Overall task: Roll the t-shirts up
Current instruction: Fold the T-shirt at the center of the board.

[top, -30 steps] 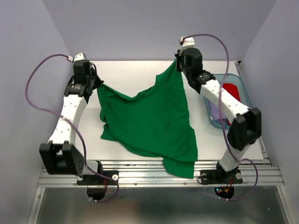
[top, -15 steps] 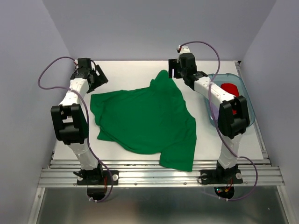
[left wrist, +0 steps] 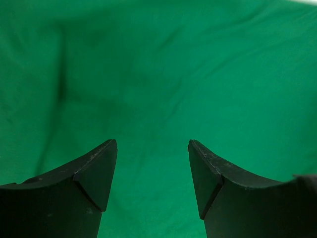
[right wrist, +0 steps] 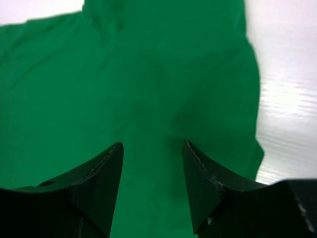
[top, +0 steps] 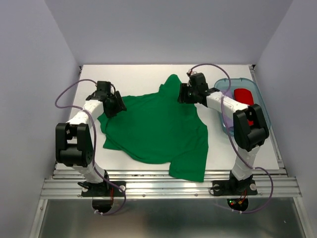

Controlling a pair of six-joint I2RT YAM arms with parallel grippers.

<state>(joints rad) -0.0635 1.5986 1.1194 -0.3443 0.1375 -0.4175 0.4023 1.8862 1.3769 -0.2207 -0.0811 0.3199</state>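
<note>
A bright green t-shirt (top: 158, 131) lies spread and rumpled on the white table (top: 133, 79), one corner hanging over the front edge. My left gripper (top: 119, 105) hovers over its far-left edge, open, with only green cloth (left wrist: 158, 74) below the fingers (left wrist: 99, 168). At the shirt's far-right part my right gripper (top: 184, 94) stands open above the cloth (right wrist: 138, 89), nothing between its jaws. A red t-shirt (top: 243, 95) and a pale lilac one (top: 227, 118) lie in the bin.
A clear blue plastic bin (top: 262, 113) stands at the right side of the table, beside my right arm. Grey walls close in the table on three sides. A metal rail (top: 168, 187) runs along the front edge.
Both grippers let go of the green shirt's lifted corners and opened. The shirt dropped flat onto the table. Both grippers then came down and inward over the cloth.
</note>
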